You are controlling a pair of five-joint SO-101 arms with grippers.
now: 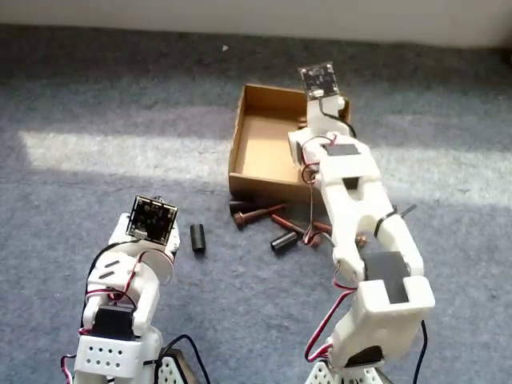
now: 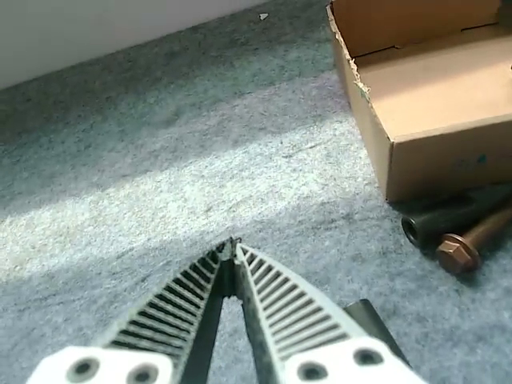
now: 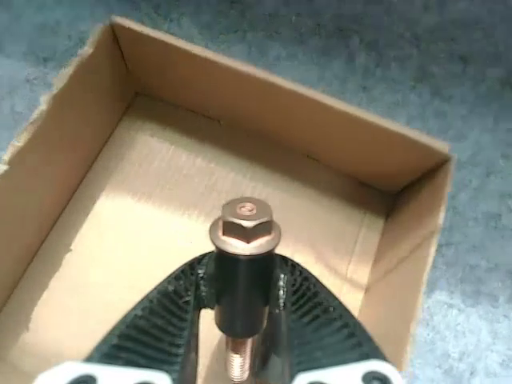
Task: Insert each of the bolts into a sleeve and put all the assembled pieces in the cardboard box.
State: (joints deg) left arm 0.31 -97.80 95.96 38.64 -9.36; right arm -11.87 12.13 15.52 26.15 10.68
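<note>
- Nearest us, our left gripper (image 2: 234,250) sits low over the grey carpet (image 1: 72,112). Its ribbed fingers (image 2: 276,300) are pressed together with nothing between them.
- Just beside that arm, a lone sleeve (image 1: 198,238), short and black, lies by itself on the carpet.
- A little farther out, we find a small heap of loose bolts (image 1: 260,214) and black sleeves (image 1: 284,242) close to the front wall of the cardboard box (image 1: 238,136). Our right arm partly covers the heap.
- From the left wrist, we see one black sleeve and a copper-coloured bolt (image 2: 468,244) lying side by side, right by the box wall.
- The box stands open-topped beyond the heap, with its floor in sunlight.
- Farthest out, our right arm extends across the heap, and our right gripper (image 3: 240,276) hangs above the inside of the box.
- Its dark fingers are clamped on the assembled piece (image 3: 240,296), a black sleeve with a copper bolt through it. The hex head (image 3: 244,228) sits on the far end, and the threaded tip pokes out of the near end.
</note>
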